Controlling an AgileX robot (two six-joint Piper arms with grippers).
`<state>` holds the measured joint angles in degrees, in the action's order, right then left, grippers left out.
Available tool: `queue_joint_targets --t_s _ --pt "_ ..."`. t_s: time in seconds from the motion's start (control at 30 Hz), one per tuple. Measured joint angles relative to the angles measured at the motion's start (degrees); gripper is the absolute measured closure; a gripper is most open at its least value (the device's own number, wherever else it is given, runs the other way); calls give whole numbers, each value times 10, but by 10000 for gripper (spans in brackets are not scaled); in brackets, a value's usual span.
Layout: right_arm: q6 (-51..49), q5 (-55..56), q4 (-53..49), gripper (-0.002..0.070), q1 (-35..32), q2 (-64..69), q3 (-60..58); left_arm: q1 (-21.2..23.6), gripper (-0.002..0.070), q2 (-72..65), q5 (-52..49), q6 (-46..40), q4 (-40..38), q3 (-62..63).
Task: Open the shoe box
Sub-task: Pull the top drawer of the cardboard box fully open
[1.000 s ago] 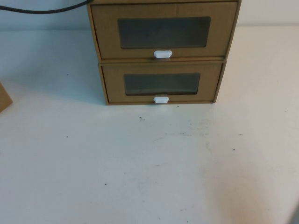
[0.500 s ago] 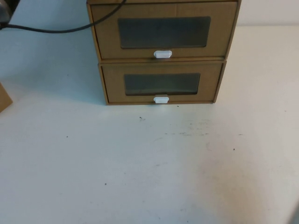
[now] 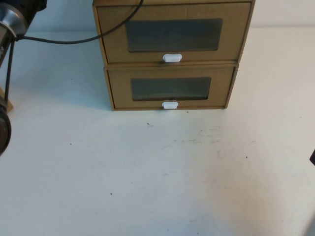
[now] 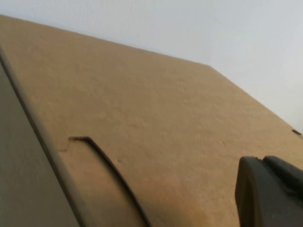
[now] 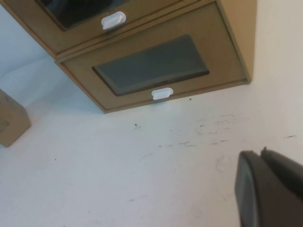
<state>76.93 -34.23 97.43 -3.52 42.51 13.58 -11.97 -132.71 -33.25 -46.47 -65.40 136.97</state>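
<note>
Two stacked shoe boxes stood at the middle of the table's far edge, both drawers closed. The left gripper hung close against bare cardboard; we could not tell how its jaws stood. The right gripper hovered near the table's right edge, closed tight and holding nothing.

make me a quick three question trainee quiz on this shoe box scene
1. True or false: the drawer of the lower shoe box is pulled out.
2. Where is its white handle? A below the window, B above it, C on the side.
3. Fill in: the right gripper, over the table in front of that box, is ____, while the left gripper sits close to a cardboard surface.
Key: 1 false; 2 A; 3 shut.
</note>
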Motion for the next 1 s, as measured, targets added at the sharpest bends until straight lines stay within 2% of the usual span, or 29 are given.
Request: queue_joint_targets --t_s 0.23,0.7,1.0 --pt "2 -1 1 694 0 0 0 6 683 -17 -18 6 -18 10" --pt "-41 -19 2 694 0 40 2 10 685 -17 -18 51 45 16" --pt "-65 -66 -48 694 0 104 73 10 685 -17 -18 55 54 16"
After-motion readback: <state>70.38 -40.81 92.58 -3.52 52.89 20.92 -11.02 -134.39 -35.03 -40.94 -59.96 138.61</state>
